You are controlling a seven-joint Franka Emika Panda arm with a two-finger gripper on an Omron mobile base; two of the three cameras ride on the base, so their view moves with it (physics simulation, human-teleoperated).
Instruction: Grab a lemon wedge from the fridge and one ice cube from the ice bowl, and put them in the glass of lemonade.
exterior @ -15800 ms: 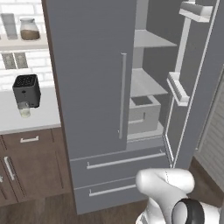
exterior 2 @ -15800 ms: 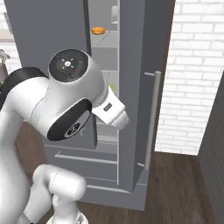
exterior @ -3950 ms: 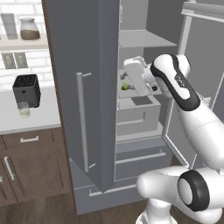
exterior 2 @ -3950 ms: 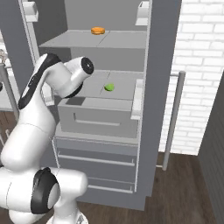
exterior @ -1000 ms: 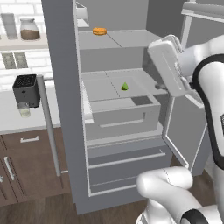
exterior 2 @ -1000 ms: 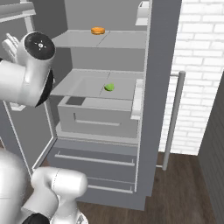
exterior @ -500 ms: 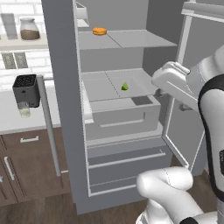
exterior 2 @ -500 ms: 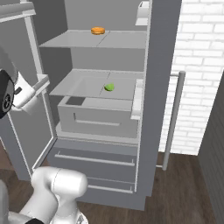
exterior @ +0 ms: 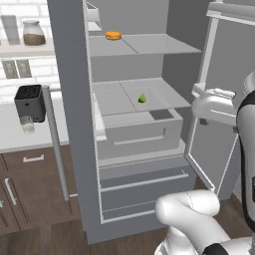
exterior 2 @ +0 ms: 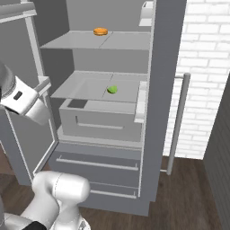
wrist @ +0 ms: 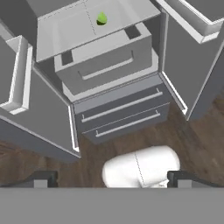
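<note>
Tool (wrist: 112, 177) jaws apart, empty; lemon wedge (exterior: 142, 98), centre frame on the fridge (exterior: 69, 74) shelf, is tiny and could skid away.

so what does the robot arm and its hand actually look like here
The arm is glossy white, built of rounded, bulbous links, with a dark band at a joint on the right edge of the left base view. The hand ends in two small dark, blocky fingertips. No cables are visible.

Open tall grey fridge (exterior: 69, 99): small yellow-green lemon wedge (exterior: 142, 98) on middle grey shelf (exterior: 114, 97), above the drawer box; round orange item (exterior: 113, 35) on shelf above.
</note>
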